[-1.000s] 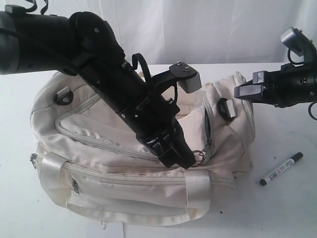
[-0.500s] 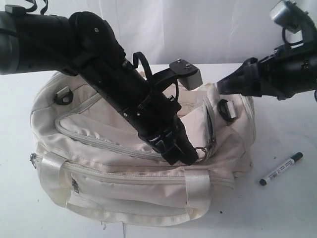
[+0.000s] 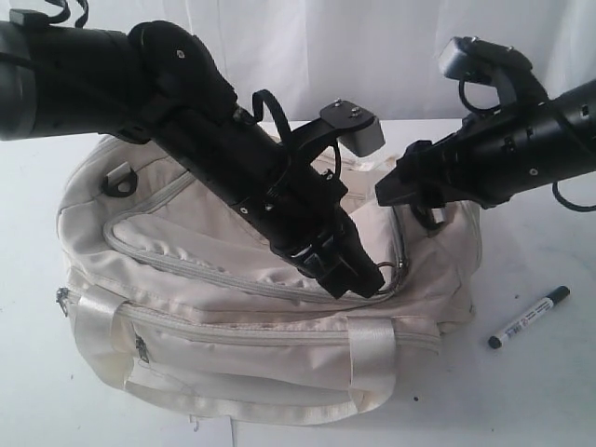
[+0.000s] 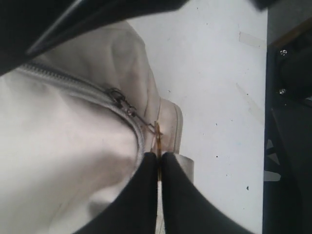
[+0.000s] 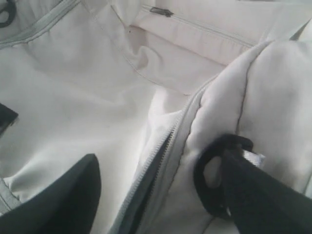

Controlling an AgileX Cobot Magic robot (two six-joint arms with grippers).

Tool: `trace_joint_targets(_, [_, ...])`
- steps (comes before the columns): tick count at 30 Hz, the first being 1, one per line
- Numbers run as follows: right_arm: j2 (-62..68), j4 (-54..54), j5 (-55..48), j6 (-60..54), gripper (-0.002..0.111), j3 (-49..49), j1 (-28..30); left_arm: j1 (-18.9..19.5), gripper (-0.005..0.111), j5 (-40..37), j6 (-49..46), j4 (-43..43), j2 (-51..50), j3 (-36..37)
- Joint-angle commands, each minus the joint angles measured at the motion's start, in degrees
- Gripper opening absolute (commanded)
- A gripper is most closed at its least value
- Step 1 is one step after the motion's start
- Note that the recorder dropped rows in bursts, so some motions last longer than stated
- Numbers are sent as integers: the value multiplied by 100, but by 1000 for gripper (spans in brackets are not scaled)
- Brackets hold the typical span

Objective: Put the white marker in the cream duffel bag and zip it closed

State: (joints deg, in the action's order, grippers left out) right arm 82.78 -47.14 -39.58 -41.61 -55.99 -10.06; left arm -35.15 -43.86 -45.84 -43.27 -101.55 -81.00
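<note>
One white marker (image 3: 529, 318): lies flat on the table (image 3: 540, 400), out beyond the right end of the bag, well apart from both grippers.
Marker handling: likely light and rigid, with a smooth round barrel that could roll or slip. The safest hold is probably across the middle of the barrel, jaws square to its length.
Cream duffel bag (image 3: 214, 298): soft, slumping fabric that folds under any push. It looks bulky rather than heavy, and its body gives no firm place to take hold.
Best holds on bag: the hard fittings, meaning the metal ring pull (image 4: 157, 134) on the zipper (image 4: 73, 87) and the black strap ring (image 5: 214, 180) at the end.
Left gripper (image 4: 159, 161): jaws pinched tight on the thin metal ring pull at the bag's right end.
Right gripper (image 3: 391, 191): jaws spread wide and holding nothing, poised over the bag's right end. One jaw sits in front of the black strap ring, and whether it touches cannot be told.
Zipper near right gripper: a dark slit shows between the tapes in the right wrist view.
</note>
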Motion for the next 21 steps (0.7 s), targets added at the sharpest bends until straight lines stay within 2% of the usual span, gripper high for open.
trace_joint_targets(1, [323, 133, 37, 139, 65, -24, -88, -43, 0, -48, -65, -139, 92, 55])
trace_joint_targets(7, [616, 154, 39, 139, 64, -24, -209, -43, 0, -37, -184, -162, 92, 55])
trace_joint_targets(9, [691, 180, 98, 139, 59, -24, -369, -43, 0, -14, -184, -162, 92, 55])
trace_joint_targets(13, [766, 210, 266, 139, 42, -24, -481, -43, 0, -49, -184, -308, 92, 55])
trace_joint_targets(16, [766, 196, 640, 242, 16, -24, -481, -43, 0, -246, -186, -293, 92, 55])
trace_joint_targets(17, [766, 196, 697, 242, 11, -24, -481, -43, 0, -293, -197, -295, 92, 55])
trace_joint_targets(19, [766, 196, 804, 242, 4, -24, -481, -43, 0, -367, -205, -295, 92, 55])
trace_joint_targets(21, [755, 196, 896, 192, 2, -24, -481, -43, 0, -445, -205, -295, 92, 55])
